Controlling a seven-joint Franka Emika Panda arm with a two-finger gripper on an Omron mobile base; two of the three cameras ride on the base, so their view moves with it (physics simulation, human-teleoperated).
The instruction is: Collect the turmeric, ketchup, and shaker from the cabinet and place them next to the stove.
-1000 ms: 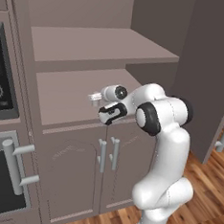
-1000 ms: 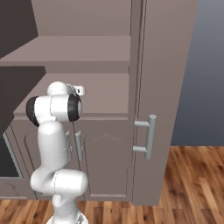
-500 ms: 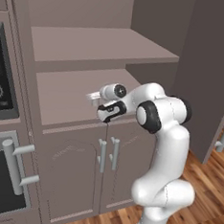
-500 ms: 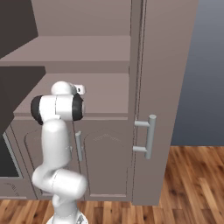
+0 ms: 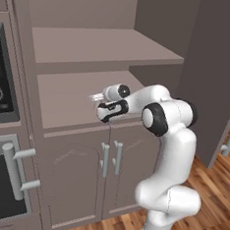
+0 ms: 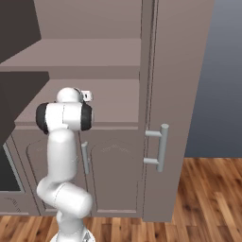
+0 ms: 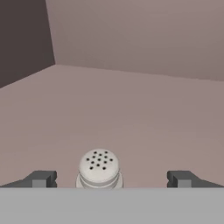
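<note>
The shaker [image 7: 99, 168], a small pale cylinder with a perforated rounded top, stands on the cabinet's lower shelf [image 7: 131, 113]. In the hand view it sits between my gripper's [image 7: 112, 179] two dark fingertips [image 7: 41, 178], with a wide gap on each side. The gripper is open and touches nothing. In the left base view the gripper [image 5: 96, 97] reaches over the lower open shelf of the taupe cabinet [image 5: 64, 100]. The turmeric, the ketchup and the stove are out of view.
A black-fronted oven [image 5: 0, 97] with a silver bar handle [image 5: 15, 177] stands left of the cabinet. Two small doors with short handles [image 5: 110, 158] sit under the shelf. A tall cupboard with a vertical bar handle [image 6: 162, 147] stands to the right. The upper shelf [image 5: 103, 47] hangs close above the hand.
The hand has edged slightly further over the lower shelf. The jaws have stayed wide open.
</note>
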